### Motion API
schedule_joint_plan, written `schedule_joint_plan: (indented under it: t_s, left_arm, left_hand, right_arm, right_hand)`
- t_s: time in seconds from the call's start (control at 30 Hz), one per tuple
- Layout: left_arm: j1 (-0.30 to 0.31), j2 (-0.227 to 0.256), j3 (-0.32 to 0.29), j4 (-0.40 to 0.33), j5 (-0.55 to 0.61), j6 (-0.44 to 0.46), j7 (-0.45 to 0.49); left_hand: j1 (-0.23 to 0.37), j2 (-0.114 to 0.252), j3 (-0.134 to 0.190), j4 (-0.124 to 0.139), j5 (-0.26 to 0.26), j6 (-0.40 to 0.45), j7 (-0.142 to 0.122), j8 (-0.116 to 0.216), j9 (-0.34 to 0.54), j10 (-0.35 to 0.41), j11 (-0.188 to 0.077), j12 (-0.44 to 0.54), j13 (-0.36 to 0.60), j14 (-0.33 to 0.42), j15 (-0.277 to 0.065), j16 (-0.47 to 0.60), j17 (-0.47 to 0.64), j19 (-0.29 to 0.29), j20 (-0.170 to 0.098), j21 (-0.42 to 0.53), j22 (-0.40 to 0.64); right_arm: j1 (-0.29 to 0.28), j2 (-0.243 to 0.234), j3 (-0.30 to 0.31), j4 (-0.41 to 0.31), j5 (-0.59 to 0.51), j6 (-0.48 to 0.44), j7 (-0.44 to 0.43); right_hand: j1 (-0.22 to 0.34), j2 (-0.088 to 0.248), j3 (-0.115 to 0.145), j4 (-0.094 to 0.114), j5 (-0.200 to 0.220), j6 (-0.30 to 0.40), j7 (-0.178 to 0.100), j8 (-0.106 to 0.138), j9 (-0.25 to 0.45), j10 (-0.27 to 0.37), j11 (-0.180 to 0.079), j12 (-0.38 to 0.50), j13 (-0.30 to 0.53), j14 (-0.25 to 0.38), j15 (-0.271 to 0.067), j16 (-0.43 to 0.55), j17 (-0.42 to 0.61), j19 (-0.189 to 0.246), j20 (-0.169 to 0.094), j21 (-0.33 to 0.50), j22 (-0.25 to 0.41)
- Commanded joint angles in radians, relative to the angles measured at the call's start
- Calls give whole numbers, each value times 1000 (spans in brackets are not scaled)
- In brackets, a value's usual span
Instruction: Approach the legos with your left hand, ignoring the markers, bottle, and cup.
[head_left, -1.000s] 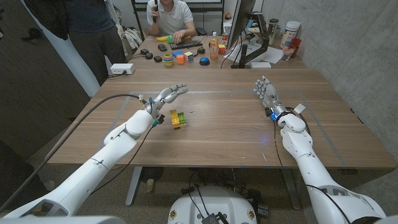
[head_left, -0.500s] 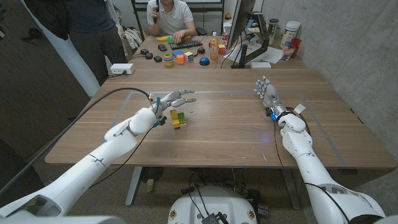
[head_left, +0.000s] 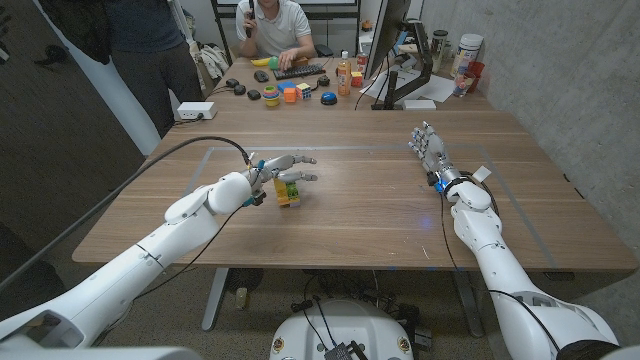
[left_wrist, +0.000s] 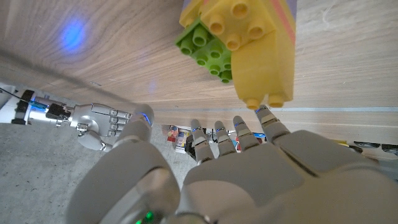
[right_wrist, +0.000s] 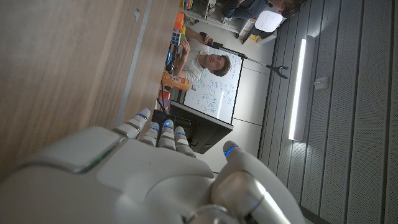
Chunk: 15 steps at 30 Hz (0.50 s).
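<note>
Wooden planks are making up the surface (head_left: 380, 215), running from the near edge to a cluttered desk at the far end. Nearest, the two white arms are reaching in from the bottom corners. The left hand (head_left: 280, 167) is hovering over the surface left of centre, its fingers (head_left: 303, 160) spread apart and holding nothing, stretching out just above and beyond the legos (head_left: 288, 190). The legos are sitting on the surface directly beneath that hand, a small stack of yellow and green bricks with an orange one at the bottom. In the left wrist view the legos (left_wrist: 245, 46) are lying just past the fingertips (left_wrist: 268, 121), studs showing on the yellow and green bricks; whether a fingertip is touching them cannot be told. The right hand (head_left: 428, 150) is standing upright on the right side, well apart from the legos, fingers open and holding nothing. In the right wrist view the right hand (right_wrist: 143, 171) is showing its palm side, fingers extended. Farther off, a person (head_left: 275, 30) is sitting behind the desk, where a keyboard (head_left: 299, 71), an orange bottle (head_left: 344, 75) and small coloured toys are lying.
</note>
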Motion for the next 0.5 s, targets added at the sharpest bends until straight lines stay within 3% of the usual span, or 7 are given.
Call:
schedule_joint_plan:
  t_s: [0.03,0.5]
  left_arm:
    - [-15,31,30,-72,90,90,-121]
    - [-16,32,43,-101,141,123,-155]
  left_hand:
    - [26,0,5,-4,6,20,-2,12,4,-1,2,9,7,-8,3,-2,5,-2,9,0,2]
    - [82,0,12,-1,2,44,-4,22,8,13,-3,19,15,-2,-10,4,5,8,1,6,2]
  right_arm:
    - [5,2,4,6,-3,-5,-6]
    - [1,3,9,3,1,-11,-3]
  right_hand:
    - [-4,84,5,-1,4,-2,8,7,5,4,12,6,5,-8,3,6,4,-1,-61,5,4]
    - [-6,85,4,0,4,-2,8,7,5,1,12,5,5,-8,5,6,4,-1,-60,5,4]
